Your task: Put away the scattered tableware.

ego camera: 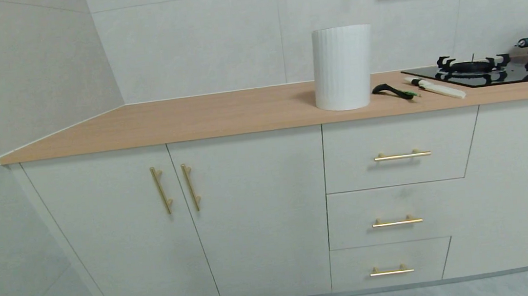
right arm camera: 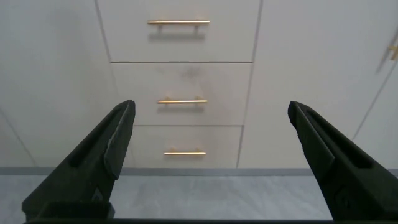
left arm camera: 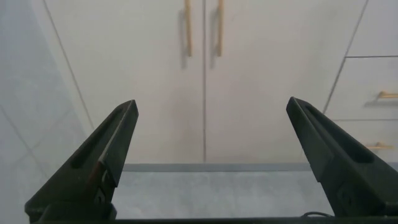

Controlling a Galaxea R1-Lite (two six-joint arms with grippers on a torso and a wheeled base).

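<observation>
a: how far along is this?

b: barely started, i'd say. two pieces lie loose on the counter [ego camera: 192,118]: a black-handled utensil [ego camera: 394,91] and a white utensil [ego camera: 436,88], both between the white ribbed holder [ego camera: 343,67] and the hob [ego camera: 481,71]. i can't tell whether anything is in the holder, whose inside is hidden.

a: and the arms?

b: the left gripper [left arm camera: 211,107] has its jaws spread wide with nothing between them, down low facing the cabinet doors [left arm camera: 203,37]. the right gripper [right arm camera: 211,107] is likewise released and empty, facing the drawers [right arm camera: 182,101]. neither is near the counter, so both pickups are left to do.

a: how do the pieces lie?

b: both flat. the black-handled one runs roughly along the counter's length, its curved black end just beside the holder and its green tip toward the hob. the white one sits just beside it on a diagonal, dark end toward the wall, pale end toward the front edge and the hob.

a: so each needs standing up?

b: probably, if the holder is where they go.
</observation>
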